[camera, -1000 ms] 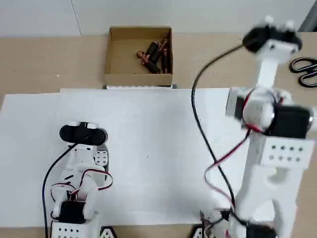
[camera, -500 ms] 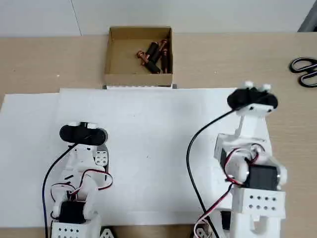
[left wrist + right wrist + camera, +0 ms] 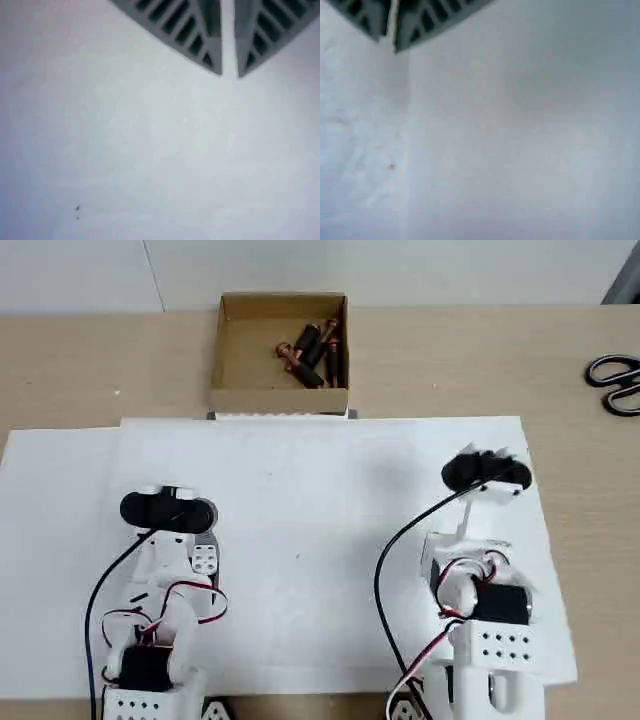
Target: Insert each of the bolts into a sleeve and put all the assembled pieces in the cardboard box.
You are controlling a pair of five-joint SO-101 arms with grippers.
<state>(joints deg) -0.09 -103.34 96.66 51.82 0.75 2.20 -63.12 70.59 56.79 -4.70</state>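
At the lower right of the high view, the right arm (image 3: 480, 580) is seen folded low over the white paper sheets (image 3: 320, 500). A second ago it was raised and stretched toward the upper right, so it has been drawn back and lowered. At the lower left, the left arm (image 3: 165, 570) has been kept in the same folded pose throughout.

In the left wrist view, the left gripper (image 3: 229, 74) is shown with its jaws drawn nearly together. Only a thin slit of paper is seen between them and nothing is held. In the right wrist view, the right gripper (image 3: 390, 42) is likewise closed to a hairline gap over bare paper, with nothing in it.

Farther up, at the upper middle of the high view, the cardboard box (image 3: 225, 350) is placed on the wooden table (image 3: 100, 360), touching the far edge of the sheets. The assembled pieces (image 3: 312, 350) are piled in its right half, their arrangement unchanged.

The retreat is judged to mean that the last piece has been delivered and the arms are being parked.

Counted: two arms, two overlapping sheets, one box, and one pair of scissors (image 3: 615, 380) at the right edge. At least three copper bolts in dark sleeves are seen; because they overlap, an exact count cannot be made.
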